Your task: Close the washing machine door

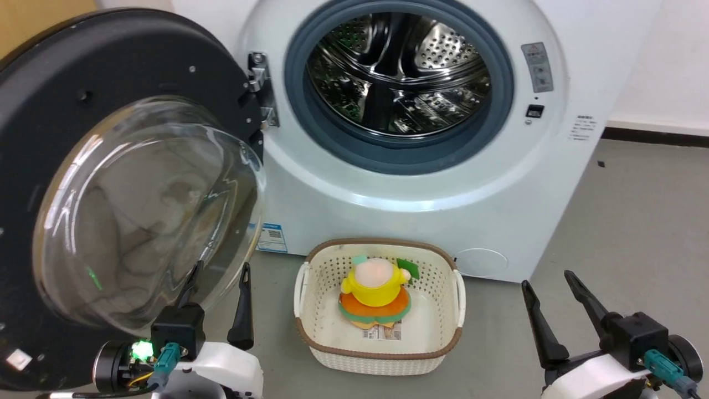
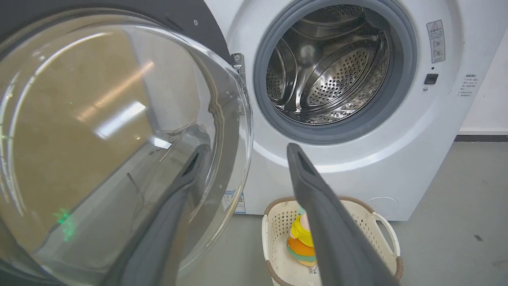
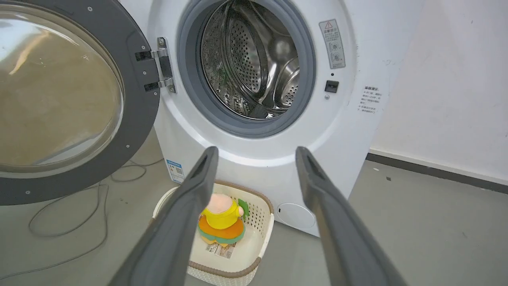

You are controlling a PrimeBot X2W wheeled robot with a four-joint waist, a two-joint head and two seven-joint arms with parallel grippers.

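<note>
washing machine door hangs wide open left of the drum opening on its hinge, glass bowl facing the robot, so the swing shut isn't started. left gripper sits low-left of the drum opening at the bowl's lower edge, fingers spread wide and empty. Can't tell if they touch the glass, but this looks like the arm staged for the push. right gripper, low-right of the opening, is equally spread and empty, apparently kept out of the door's arc.
</note>
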